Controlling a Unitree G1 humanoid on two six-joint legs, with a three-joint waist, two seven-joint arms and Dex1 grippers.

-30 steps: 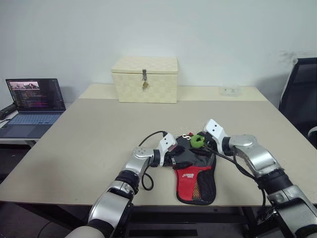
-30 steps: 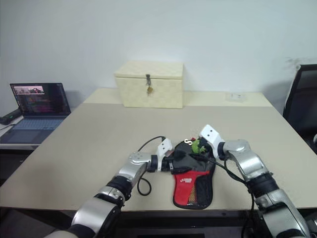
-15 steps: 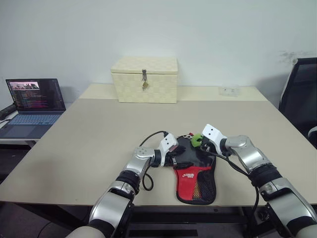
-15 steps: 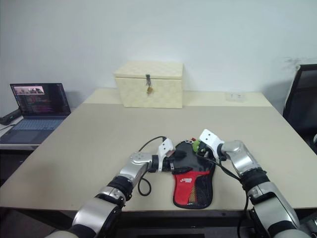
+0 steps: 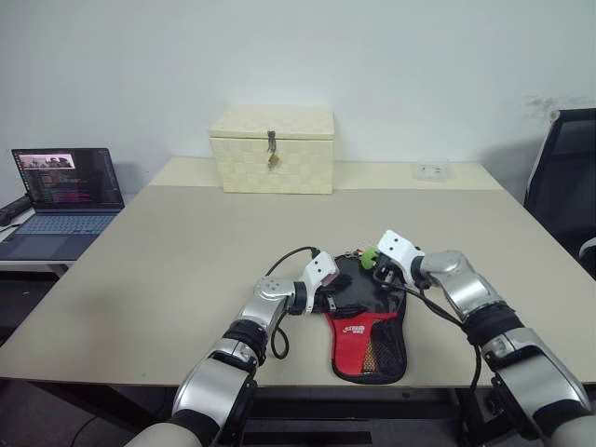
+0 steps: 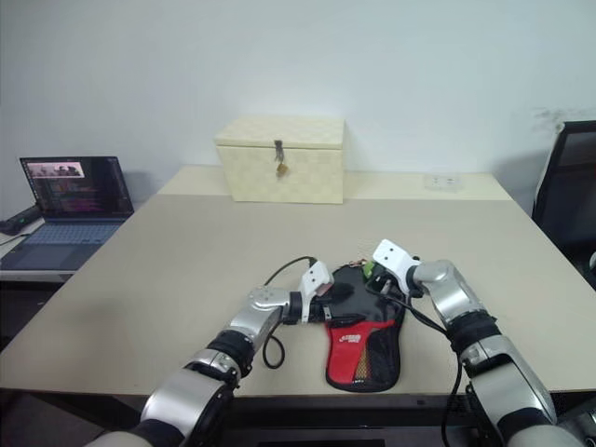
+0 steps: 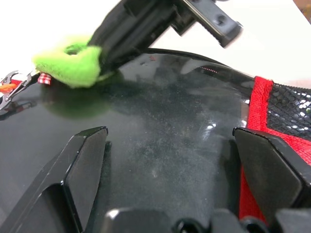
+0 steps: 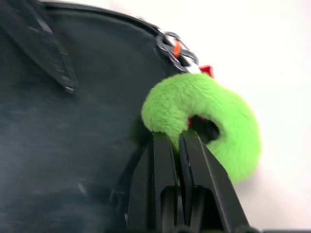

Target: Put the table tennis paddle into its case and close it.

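Observation:
The case lies flat near the table's front edge, black at its round far part, with a red panel and mesh pocket at the near end. The paddle is hidden. A green fuzzy ring hangs from metal rings at the case's far rim. My right gripper is shut on this green ring, reaching in from the right. My left gripper stands open over the case's black face, coming from the left side, one finger on each side of the glossy surface.
A cream latched box stands at the back of the table. An open laptop sits on a lower surface to the left. A black chair is at the right. A small clear object lies far right.
My right gripper has gone from open to shut on the green fuzzy ring and sunk slightly toward the case. The left gripper has stayed put and open.

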